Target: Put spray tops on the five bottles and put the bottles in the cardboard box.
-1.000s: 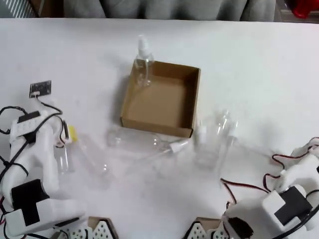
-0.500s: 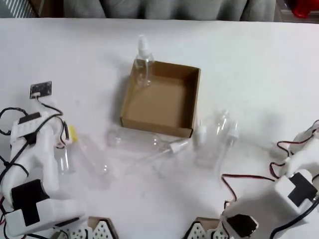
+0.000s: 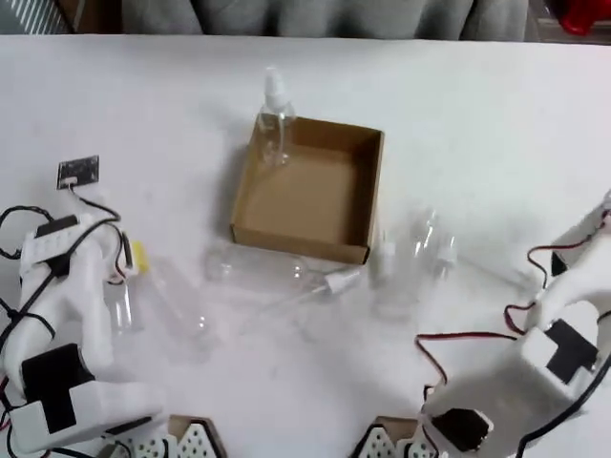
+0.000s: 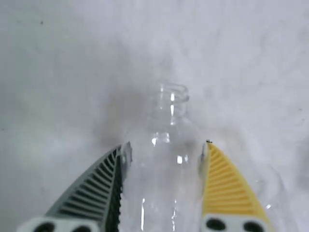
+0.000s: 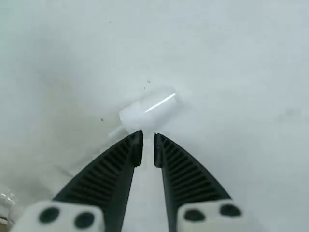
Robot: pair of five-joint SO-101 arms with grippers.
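Our right arm point(image 3: 563, 353) has swung up along the right side of the bench point(image 3: 477, 105), away from the near corner where it sat a second ago. Our left arm point(image 3: 57, 324) has not moved. The right tool point(image 5: 146, 140) now points at a white spray top point(image 5: 147, 108) lying just past its tips. Its fingers are almost together with a thin gap, and they hold nothing. We think it must open wider to pick up that top. The left tool point(image 4: 164, 150) is clamped on an open bottle point(image 4: 170, 121) that has no top yet.

The bench has lots of bare room on the far side and the right. The cardboard box point(image 3: 305, 196) sits open in the middle. One topped bottle point(image 3: 274, 114) stands at its far left corner; we cannot tell if it is inside. A lying bottle point(image 3: 277, 272) rests just in front of the box's near wall. A few more bottles point(image 3: 410, 258) crowd near its right corner, so moving there needs care.
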